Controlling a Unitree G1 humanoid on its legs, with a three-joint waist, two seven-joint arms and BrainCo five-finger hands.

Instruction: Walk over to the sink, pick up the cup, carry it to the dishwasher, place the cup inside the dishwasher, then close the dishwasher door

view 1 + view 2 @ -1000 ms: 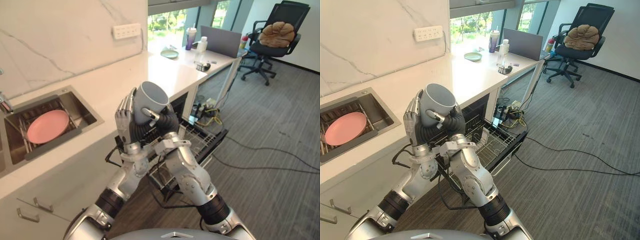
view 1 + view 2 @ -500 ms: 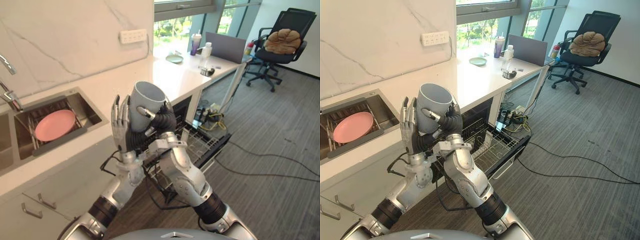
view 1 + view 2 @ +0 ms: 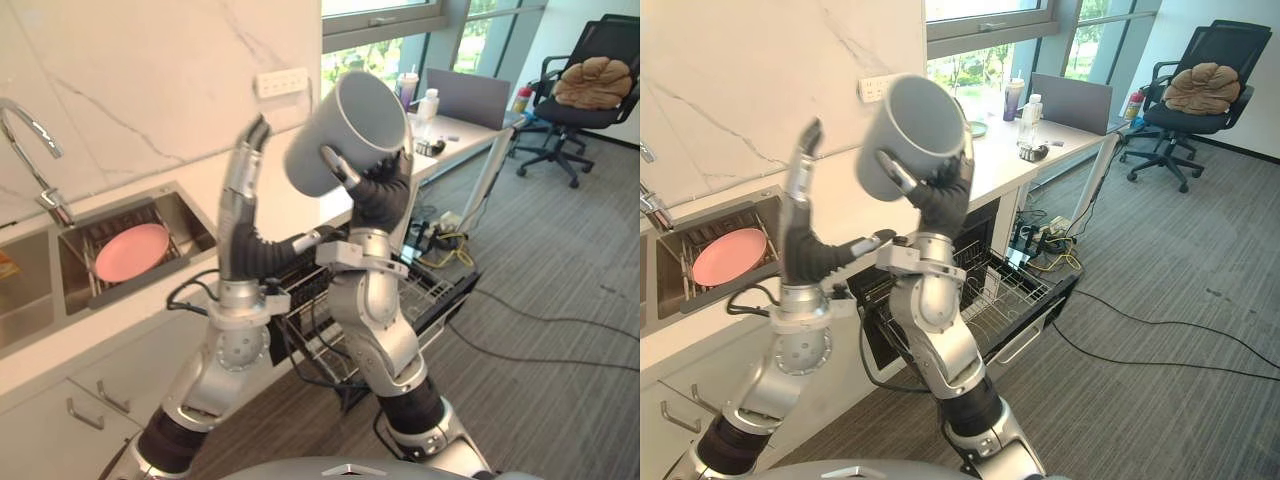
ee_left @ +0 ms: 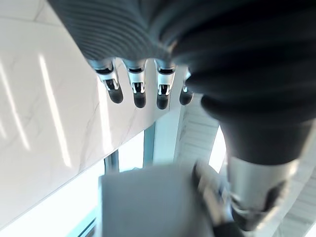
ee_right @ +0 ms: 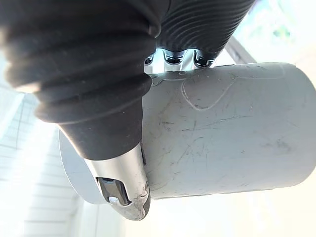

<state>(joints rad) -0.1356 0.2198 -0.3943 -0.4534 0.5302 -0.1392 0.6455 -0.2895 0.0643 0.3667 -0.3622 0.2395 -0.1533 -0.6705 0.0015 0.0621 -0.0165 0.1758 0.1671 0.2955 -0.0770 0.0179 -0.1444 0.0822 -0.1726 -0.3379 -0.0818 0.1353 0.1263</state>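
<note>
Gripping the cup (image 3: 345,135), the right hand (image 3: 385,192) holds it high beside the worktop (image 3: 195,185) edge. The left hand (image 3: 241,195) stands straight-fingered, empty. The sink (image 3: 193,230) holds a pink plate (image 3: 132,251).

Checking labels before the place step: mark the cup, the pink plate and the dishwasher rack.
cup (image 3: 310,158), left eye view, outer wall.
pink plate (image 3: 132,252), left eye view, middle of its face.
dishwasher rack (image 3: 1005,295), right eye view, wire floor.
</note>
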